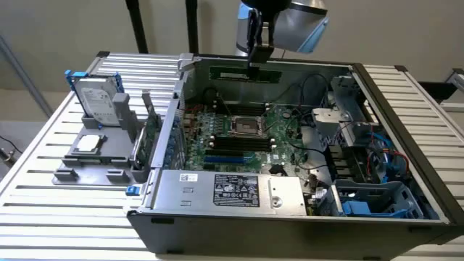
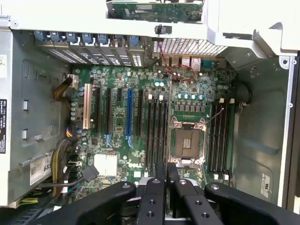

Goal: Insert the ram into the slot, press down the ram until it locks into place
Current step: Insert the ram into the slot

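- Green ram [image 1: 232,73] hangs level, clamped in the closed end effector [image 1: 259,61], above the open computer case [image 1: 290,228] toward the slatted surface's [image 1: 65,217] far edge.
- Black slot [image 2: 155,136] on the motherboard [image 2: 197,86] lies well below, ram not yet inserted.

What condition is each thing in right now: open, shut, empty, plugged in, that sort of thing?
fingers: shut on the ram.
ram: held up over the case, not in any slot.
memory slots: all empty.
processor socket: bare, nothing mounted on it.
computer case: side open, insides exposed.
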### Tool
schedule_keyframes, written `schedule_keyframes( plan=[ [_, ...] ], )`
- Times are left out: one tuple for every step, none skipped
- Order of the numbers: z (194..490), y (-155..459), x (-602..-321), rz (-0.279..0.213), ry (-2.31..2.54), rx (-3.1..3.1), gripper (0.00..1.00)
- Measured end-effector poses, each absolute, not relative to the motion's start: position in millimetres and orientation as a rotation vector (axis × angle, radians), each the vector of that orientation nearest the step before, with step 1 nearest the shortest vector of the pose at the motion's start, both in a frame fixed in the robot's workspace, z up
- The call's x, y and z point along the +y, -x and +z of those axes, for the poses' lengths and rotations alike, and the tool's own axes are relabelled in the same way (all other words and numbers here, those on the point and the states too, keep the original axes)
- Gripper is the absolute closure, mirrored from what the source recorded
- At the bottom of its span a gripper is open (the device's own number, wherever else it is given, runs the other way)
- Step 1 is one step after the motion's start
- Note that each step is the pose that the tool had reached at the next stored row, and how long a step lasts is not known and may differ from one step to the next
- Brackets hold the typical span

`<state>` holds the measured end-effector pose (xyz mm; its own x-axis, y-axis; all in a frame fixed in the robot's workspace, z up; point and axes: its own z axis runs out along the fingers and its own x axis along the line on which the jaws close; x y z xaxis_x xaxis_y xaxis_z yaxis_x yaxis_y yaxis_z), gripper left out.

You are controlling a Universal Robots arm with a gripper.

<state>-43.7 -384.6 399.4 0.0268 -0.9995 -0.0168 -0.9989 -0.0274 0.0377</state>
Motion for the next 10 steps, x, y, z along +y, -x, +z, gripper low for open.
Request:
schedule_keyframes(
  plan=[
    [399.4, 43.7, -384.6, -0.06, -2.24, -2.18, 0.87],
    [399.4, 43.7, -384.6, -0.06, -2.24, -2.18, 0.87],
    [399.4, 43.7, -384.6, -0.06, -2.24, -2.18, 0.87],
    [399.4, 43.7, -384.6, -0.06, -2.24, -2.18, 0.87],
    [399.4, 43.7, -384.6, -0.06, -2.24, -2.18, 0.87],
    [399.4, 43.7, -384.6, -0.06, -2.24, -2.18, 0.87],
    [399.4, 43.7, -384.7, -0.06, -2.24, -2.18, 0.87],
    [399.4, 43.7, -384.6, -0.06, -2.24, -2.18, 0.87],
    [399.4, 43.7, -384.6, -0.06, -2.24, -2.18, 0.87],
    [399.4, 43.7, -384.7, -0.06, -2.24, -2.18, 0.87]
  ],
)
